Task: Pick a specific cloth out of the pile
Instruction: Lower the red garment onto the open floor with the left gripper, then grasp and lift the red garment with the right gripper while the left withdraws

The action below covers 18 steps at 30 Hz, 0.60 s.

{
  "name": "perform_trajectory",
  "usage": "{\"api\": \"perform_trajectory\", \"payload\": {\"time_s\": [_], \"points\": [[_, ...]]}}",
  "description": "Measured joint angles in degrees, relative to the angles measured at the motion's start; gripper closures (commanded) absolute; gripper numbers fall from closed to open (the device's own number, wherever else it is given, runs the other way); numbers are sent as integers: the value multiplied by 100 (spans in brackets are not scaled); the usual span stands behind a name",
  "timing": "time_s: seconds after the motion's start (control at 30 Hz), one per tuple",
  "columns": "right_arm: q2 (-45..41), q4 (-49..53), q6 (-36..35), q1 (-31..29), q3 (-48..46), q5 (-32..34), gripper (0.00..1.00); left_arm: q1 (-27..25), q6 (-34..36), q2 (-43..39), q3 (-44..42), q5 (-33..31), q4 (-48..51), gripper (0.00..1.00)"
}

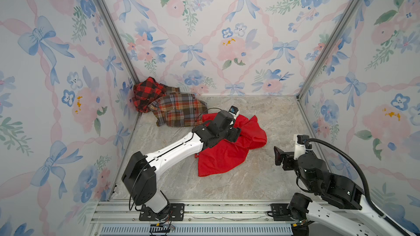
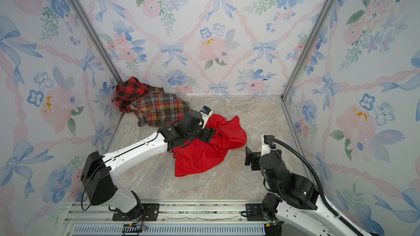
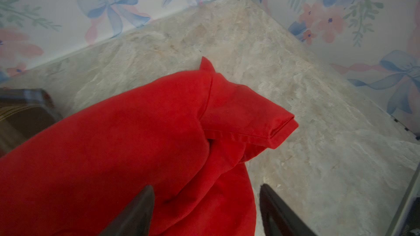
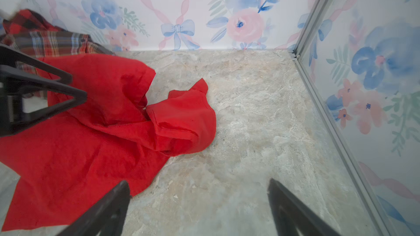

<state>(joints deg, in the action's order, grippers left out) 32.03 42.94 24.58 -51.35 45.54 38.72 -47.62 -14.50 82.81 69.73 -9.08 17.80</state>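
Pile (image 1: 168, 105): checked cloth (image 1: 147, 91) and plaid shirt (image 1: 181, 110) heaped together. Any drag on the shirt's near edge would likely pull it out along with the target.
Left gripper (image 3: 206, 187): right of the pile and well above the cloth. Its jaws are spread wide and clench nothing, with red fabric lying under them.
Risk, left: a raised fold could catch on a finger if the arm lowers. That would tow the cloth back toward the pile or bunch it up.
Cloth (image 1: 227, 153): just right of the pile and nearer the front, crumpled on the table (image 1: 272, 114). The arm hides whether its back edge touches the plaid shirt.
Risk, cloth: if that edge does overlap the shirt, the separation may not be clean.
Right gripper (image 4: 199, 183): well right of the pile and beyond the cloth. Its jaws are spread and empty over bare table.
Risk, right: moving in low, it could shove the cloth back toward the pile.
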Motion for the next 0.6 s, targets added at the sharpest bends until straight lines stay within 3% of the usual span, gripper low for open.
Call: {"api": "perform_trajectory", "payload": {"time_s": [0.1,0.27,0.43,0.6], "points": [[911,-592,-343,0,-90,-457,3,70,-289,-1853,-750,-634,435,2],[3132,-1823,-1316,4,404,-990,3,568,-962,-4181,-911,-1123,1561,2],[5311,-2809,-1974,302,1408,-1519,3,901,-1331,-5093,-1329,-439,2433,2],[6131,-3442,-1864,1110,1801,-2693,3,903,-1429,-5112,-1637,138,2782,2]]}}
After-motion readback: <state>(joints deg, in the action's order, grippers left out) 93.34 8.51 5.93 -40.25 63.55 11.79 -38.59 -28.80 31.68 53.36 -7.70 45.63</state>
